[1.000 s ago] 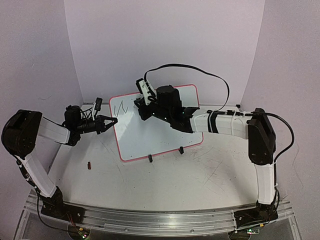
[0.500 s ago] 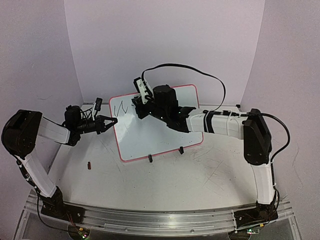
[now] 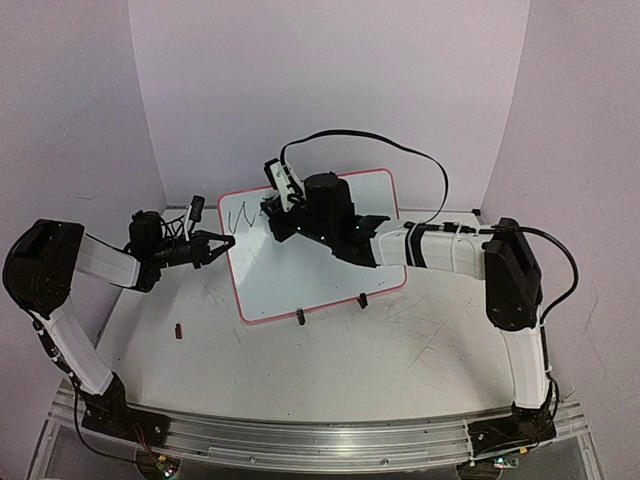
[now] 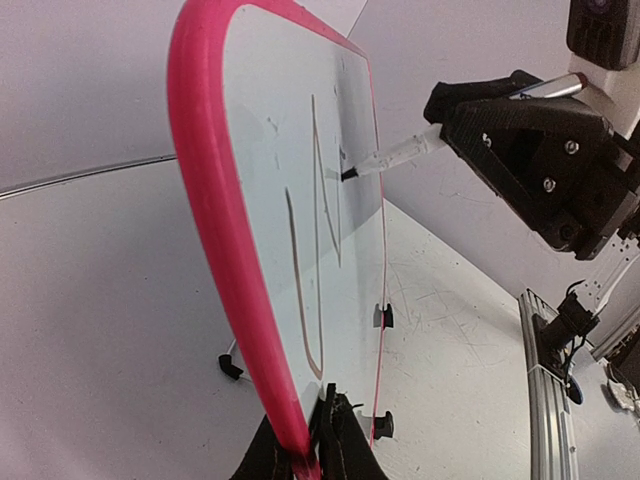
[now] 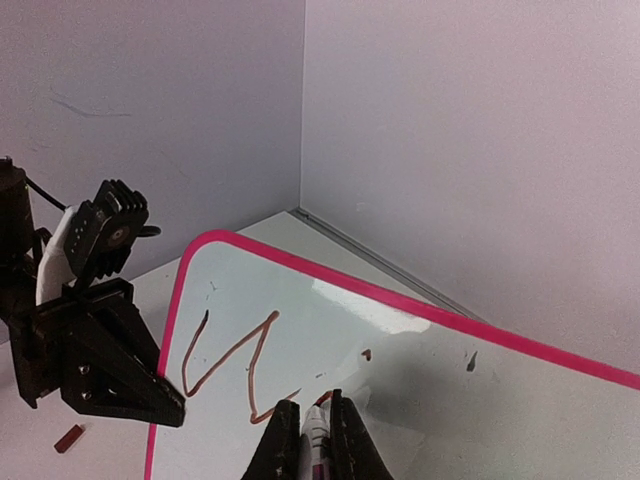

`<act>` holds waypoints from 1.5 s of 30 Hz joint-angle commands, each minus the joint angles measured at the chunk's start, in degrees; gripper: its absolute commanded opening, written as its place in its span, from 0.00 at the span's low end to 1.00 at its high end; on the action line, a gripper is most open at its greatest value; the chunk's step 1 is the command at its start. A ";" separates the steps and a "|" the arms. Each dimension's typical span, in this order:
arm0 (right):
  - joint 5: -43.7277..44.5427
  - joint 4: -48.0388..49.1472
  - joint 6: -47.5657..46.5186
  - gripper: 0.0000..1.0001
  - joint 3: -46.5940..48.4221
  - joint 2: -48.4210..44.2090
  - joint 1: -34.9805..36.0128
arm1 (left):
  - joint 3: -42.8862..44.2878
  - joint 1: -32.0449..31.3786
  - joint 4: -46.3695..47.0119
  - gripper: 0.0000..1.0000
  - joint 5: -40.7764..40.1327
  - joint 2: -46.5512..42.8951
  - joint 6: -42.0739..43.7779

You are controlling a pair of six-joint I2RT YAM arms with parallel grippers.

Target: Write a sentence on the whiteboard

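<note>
Where the right gripper (image 5: 314, 408) closes: black fingers clenched on a clear-barrelled marker (image 4: 396, 154) with a dark tip.
Marker tip: touching the white face of the pink-framed rectangular whiteboard (image 3: 320, 275), upper left.
Sentence (image 5: 232, 362): a few dark zigzag strokes, just left of the tip.
Left gripper (image 4: 305, 445): clamped on the whiteboard's left frame edge.
Whiteboard: tilted on the scratched grey table (image 3: 350, 350), towards the back.

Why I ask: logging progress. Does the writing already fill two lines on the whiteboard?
No, the whiteboard carries only a few strokes near one corner.
</note>
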 commanded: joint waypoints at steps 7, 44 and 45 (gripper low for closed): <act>1.83 -0.55 1.27 0.00 -4.36 -2.17 0.47 | -0.09 -0.09 0.19 0.00 -4.84 -1.30 6.89; 5.05 2.96 1.12 0.00 -6.95 -3.97 0.46 | 0.23 -0.05 -0.20 0.00 -4.59 -0.92 7.15; 4.85 2.96 1.18 0.00 -7.51 -4.30 0.45 | 0.28 -0.10 -0.23 0.00 -4.54 -0.90 7.15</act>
